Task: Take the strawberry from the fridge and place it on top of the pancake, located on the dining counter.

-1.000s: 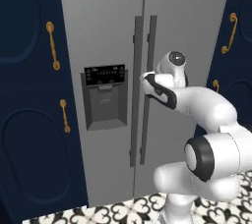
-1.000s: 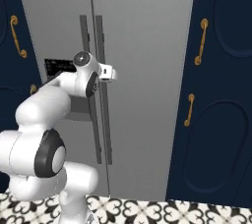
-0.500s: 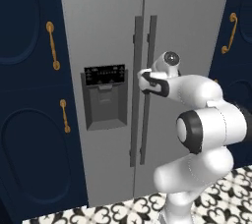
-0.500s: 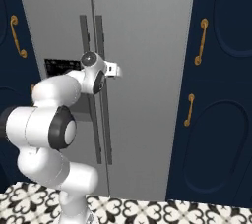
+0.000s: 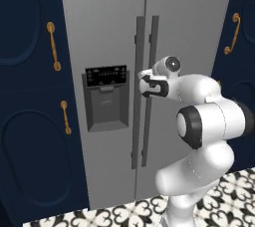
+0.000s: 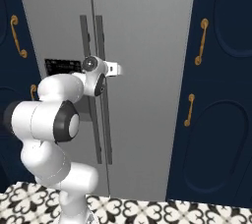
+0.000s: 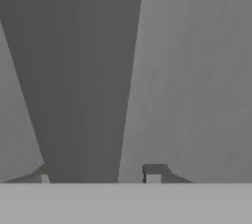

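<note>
The fridge (image 5: 99, 22) (image 6: 147, 26) stands with both light-grey doors shut, a dark dispenser panel (image 5: 105, 96) in its left door. My gripper (image 5: 145, 84) (image 6: 104, 73) is at mid-height on the right door's dark vertical handle (image 5: 153, 42) (image 6: 101, 36). In the hand view the handle (image 7: 83, 80) runs between my fingertips (image 7: 155, 171), with my gripper (image 7: 98, 175) still open around it. The strawberry is hidden behind the shut doors. The pancake and the dining counter are out of view.
Navy cabinets with gold handles (image 5: 52, 47) (image 6: 201, 41) flank the fridge on both sides. The left door's handle (image 5: 139, 42) runs close beside the right door's. A black-and-white patterned tile floor (image 5: 124, 216) lies below.
The hand has moved forward to the handle, its fingers still open around it. The elbow has risen higher.
</note>
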You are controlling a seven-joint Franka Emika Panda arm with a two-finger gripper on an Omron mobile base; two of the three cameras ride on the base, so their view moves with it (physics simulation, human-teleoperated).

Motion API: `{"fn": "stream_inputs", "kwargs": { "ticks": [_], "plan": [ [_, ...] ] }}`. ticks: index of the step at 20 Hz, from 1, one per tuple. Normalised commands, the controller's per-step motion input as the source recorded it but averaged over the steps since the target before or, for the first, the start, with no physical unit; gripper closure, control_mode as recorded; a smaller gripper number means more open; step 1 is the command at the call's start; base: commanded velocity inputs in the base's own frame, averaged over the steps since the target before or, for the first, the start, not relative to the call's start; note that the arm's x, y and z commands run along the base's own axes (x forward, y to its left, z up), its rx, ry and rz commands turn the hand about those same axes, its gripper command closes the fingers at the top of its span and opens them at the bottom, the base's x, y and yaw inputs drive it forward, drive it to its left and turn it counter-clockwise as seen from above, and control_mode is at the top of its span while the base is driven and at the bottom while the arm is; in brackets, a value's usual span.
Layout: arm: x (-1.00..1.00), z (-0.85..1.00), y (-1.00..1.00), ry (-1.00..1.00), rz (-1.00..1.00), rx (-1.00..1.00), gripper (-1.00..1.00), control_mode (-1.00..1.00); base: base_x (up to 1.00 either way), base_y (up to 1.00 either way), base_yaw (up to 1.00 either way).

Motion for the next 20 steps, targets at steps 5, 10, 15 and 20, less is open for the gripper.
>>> {"fn": "stream_inputs", "kwargs": {
  "ticks": [5,10,15,20],
  "plan": [
    [-0.56,0.00,-0.28,0.01,-0.09,0.01,1.00,-1.00,0.00,0.00,0.00],
    [-1.00,0.00,-0.91,0.00,-0.10,0.02,1.00,-1.00,0.00,0.00,0.00],
    [-1.00,0.00,-1.00,-0.07,-0.02,0.14,1.00,-1.00,0.00,0.00,0.00],
    [-1.00,0.06,-1.00,-0.13,-0.03,0.23,-1.00,-1.00,0.00,0.00,0.00]
  ]
}}
